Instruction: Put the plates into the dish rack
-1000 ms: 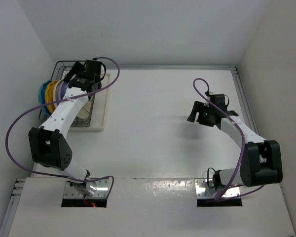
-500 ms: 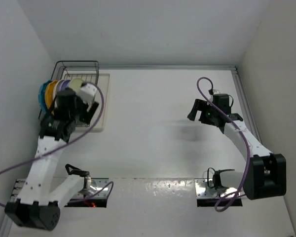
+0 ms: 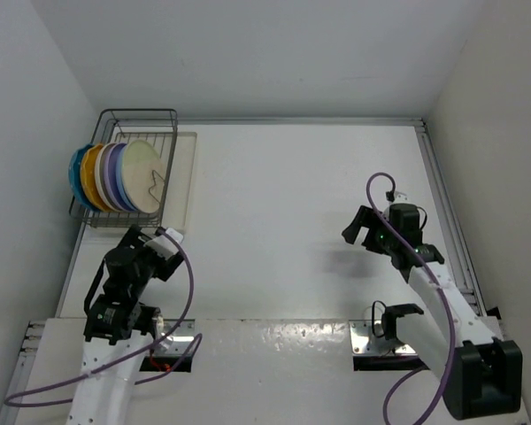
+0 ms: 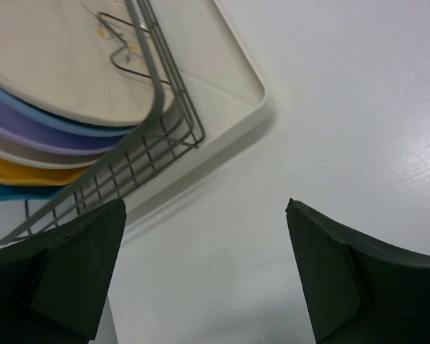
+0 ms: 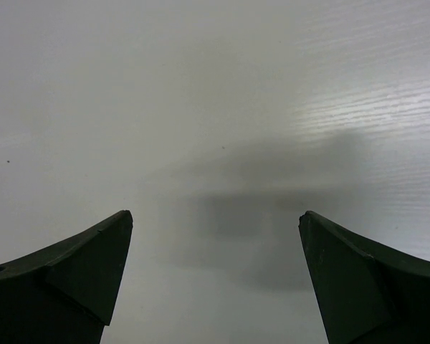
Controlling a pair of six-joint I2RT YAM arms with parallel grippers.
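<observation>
Several plates [image 3: 115,173] stand on edge in the dish rack [image 3: 138,113] at the far left, teal at the left end and a cream plate [image 3: 142,170] behind a small bent wire at the right end. The left wrist view shows that cream plate [image 4: 50,64] in front of light blue, lavender, orange and teal rims behind the rack's wire wall [image 4: 173,100]. My left gripper [image 3: 150,237] [image 4: 206,208] hangs open and empty over bare table, just short of the rack's near corner. My right gripper [image 3: 361,228] [image 5: 216,215] is open and empty over the right half of the table.
The rack stands on a cream drip tray [image 3: 185,177] [image 4: 236,79] whose right strip is bare. White walls close in the table on the left, back and right. A purple cable loops from each arm.
My left arm has drawn back from over the rack to the near left of the table, uncovering the plates. My right arm has also pulled nearer. Both grippers have opened wider.
</observation>
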